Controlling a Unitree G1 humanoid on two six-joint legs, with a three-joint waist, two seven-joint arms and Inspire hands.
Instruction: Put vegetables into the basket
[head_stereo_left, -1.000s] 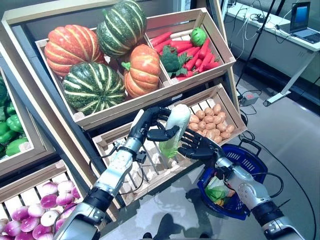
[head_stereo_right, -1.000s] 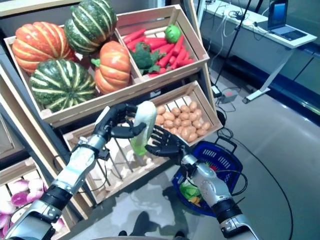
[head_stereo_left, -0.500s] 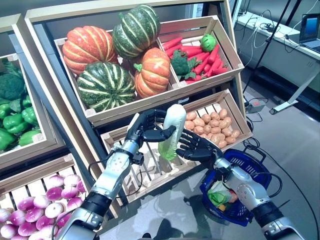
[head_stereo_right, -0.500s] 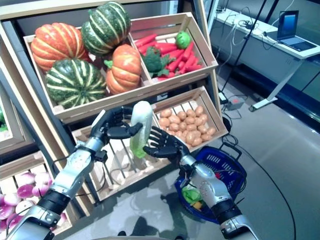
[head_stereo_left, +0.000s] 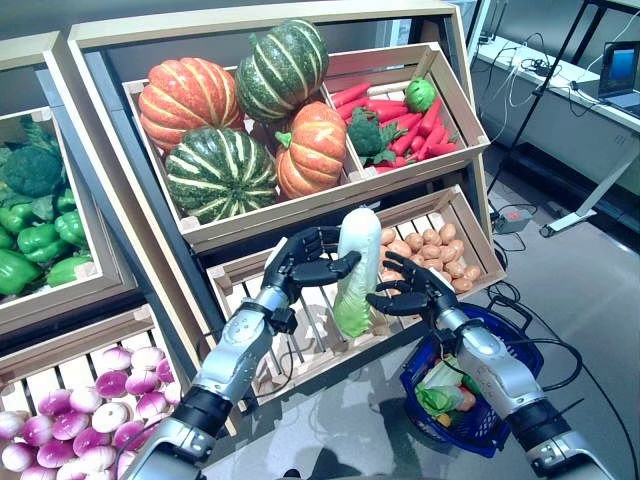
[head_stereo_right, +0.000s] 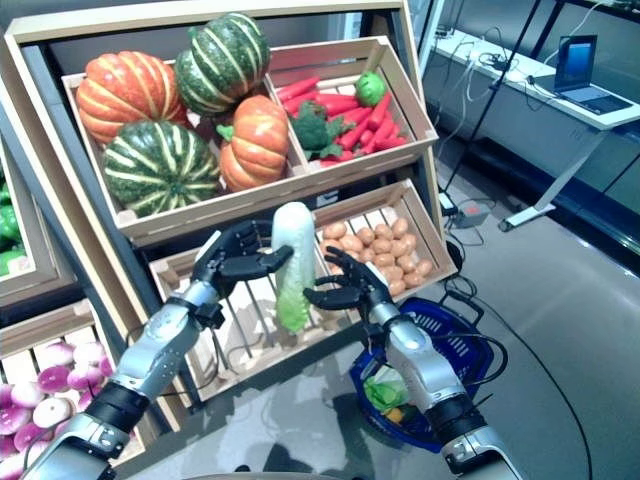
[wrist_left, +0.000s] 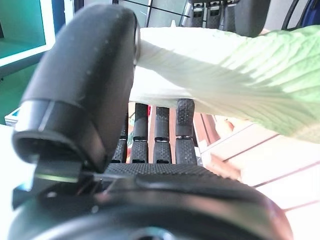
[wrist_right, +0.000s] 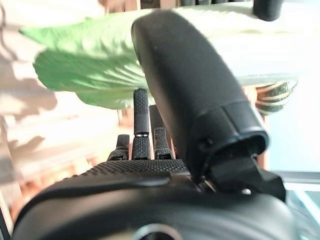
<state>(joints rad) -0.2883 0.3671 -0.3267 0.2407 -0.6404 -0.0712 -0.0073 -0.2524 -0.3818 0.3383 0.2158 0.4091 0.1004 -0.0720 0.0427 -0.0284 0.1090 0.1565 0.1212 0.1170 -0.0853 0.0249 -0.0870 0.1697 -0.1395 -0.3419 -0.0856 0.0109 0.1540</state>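
Observation:
My left hand (head_stereo_left: 298, 268) is shut on the upper part of a long white and green cabbage (head_stereo_left: 355, 268) and holds it upright in front of the stand's lower crate. My right hand (head_stereo_left: 414, 298) is open beside the cabbage's leafy lower half, with straight fingers behind it and the thumb (wrist_right: 185, 85) across its front. The leaf shows in the left wrist view (wrist_left: 225, 70) and in the right wrist view (wrist_right: 85, 65). The blue basket (head_stereo_left: 521, 342) stands on the floor below my right arm. A green leafy vegetable (head_stereo_left: 436, 397) and something orange lie in it.
The wooden vegetable stand (head_stereo_left: 300, 205) rises close behind both hands, with slanted crates at several levels. A lower crate edge (head_stereo_left: 300, 350) lies just under the cabbage. A white desk (head_stereo_left: 590, 95) with a laptop stands at the far right, with open floor in front of it.
The camera has shifted. My right hand has barely moved and is still beside the cabbage's lower half. My left hand still holds the cabbage.

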